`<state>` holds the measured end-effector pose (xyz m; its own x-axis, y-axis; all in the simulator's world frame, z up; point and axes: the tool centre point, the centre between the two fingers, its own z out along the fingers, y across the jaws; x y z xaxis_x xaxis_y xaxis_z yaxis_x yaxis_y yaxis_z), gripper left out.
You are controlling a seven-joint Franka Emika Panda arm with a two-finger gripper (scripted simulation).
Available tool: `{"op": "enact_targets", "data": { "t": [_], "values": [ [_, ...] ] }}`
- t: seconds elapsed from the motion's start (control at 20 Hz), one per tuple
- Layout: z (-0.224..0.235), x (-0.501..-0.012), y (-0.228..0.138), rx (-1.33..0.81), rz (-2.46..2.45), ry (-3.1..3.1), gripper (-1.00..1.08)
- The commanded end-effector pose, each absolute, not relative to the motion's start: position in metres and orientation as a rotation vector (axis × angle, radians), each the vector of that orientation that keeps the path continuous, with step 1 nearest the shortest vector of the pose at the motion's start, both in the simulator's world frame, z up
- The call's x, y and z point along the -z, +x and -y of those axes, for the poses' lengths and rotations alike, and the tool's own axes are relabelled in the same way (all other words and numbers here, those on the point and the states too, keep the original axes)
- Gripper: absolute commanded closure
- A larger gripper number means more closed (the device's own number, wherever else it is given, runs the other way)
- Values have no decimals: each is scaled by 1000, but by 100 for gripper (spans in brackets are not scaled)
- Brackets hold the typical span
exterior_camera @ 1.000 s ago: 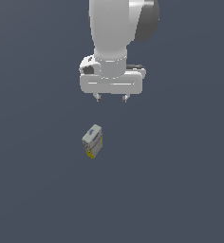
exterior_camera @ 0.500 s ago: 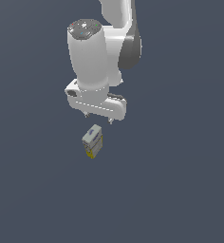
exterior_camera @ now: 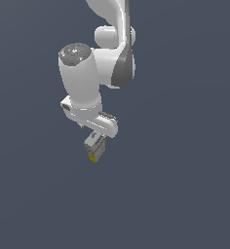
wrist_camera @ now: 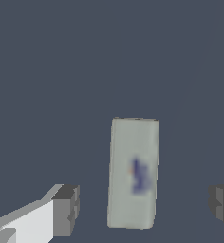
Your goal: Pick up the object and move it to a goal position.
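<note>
The object (exterior_camera: 94, 149) is a small grey-white carton with a yellow lower edge, standing on the dark floor. In the wrist view it (wrist_camera: 133, 173) shows as a pale grey box with a blue mark on its face. My gripper (exterior_camera: 98, 135) is right above it, its hand covering only the back corner of the carton's top in the exterior view. In the wrist view my gripper (wrist_camera: 144, 206) is open, and the carton lies between the two dark fingertips (wrist_camera: 66, 209) with a gap on each side. The fingers do not touch it.
Only a plain dark grey floor (exterior_camera: 185, 194) surrounds the carton. The white arm (exterior_camera: 102, 63) rises above the hand.
The arm has swung toward the exterior view's left and dropped. The hand went from well above the carton to right over its top. The carton has not moved.
</note>
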<state>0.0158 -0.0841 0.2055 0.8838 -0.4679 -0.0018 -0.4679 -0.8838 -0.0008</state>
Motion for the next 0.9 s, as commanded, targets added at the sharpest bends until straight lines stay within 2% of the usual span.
{"op": "enact_targets", "data": {
  "t": [0.0, 0.3, 0.85],
  "values": [
    [87, -203, 18, 0, -777, -3044, -92],
    [86, -197, 17, -2, -772, -3045, -92],
    [87, -154, 17, 0, -779, -3044, -92]
  ]
}}
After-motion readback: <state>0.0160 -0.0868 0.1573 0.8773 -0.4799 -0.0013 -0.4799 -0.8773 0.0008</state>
